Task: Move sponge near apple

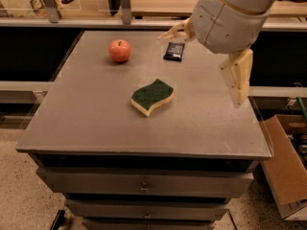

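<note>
My gripper point(199, 71) is over the far-right part of the table point(96, 123), up in the air, touching nothing. Fingers point(236, 75) are spread wide: one points left along the table's far edge, the other hangs down over the table's right side. Nothing between them.

Sponge point(152, 97) lies flat near the table's middle, green side up, foam edge toward the table's front. Apple point(119, 50) sits upright at the table's far left, stem up, well apart from the sponge. Small black packet point(174, 51) lies at the table's far middle, just under my left-pointing finger, not touching it.

Drawer point(144, 188) fronts are below the table top. An open cardboard box point(288, 176) is on the floor right of the table.
</note>
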Motion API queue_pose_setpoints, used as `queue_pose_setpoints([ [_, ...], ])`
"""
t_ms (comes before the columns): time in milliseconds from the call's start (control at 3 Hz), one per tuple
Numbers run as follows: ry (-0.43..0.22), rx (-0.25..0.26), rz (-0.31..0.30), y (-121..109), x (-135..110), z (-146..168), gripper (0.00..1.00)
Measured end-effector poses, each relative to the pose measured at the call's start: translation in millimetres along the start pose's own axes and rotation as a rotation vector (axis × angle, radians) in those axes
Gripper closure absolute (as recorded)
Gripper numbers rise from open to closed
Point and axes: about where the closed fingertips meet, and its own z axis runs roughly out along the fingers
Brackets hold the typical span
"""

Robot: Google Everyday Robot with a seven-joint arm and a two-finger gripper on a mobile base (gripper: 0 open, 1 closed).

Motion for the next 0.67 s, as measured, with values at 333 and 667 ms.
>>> queue_pose_setpoints([
  [333, -0.042, -0.010, -0.007, -16.7, 7.9, 29.6, 0.00],
  [667, -0.088, 0.015, 0.008, -28.2, 14.2, 61.1, 0.00],
])
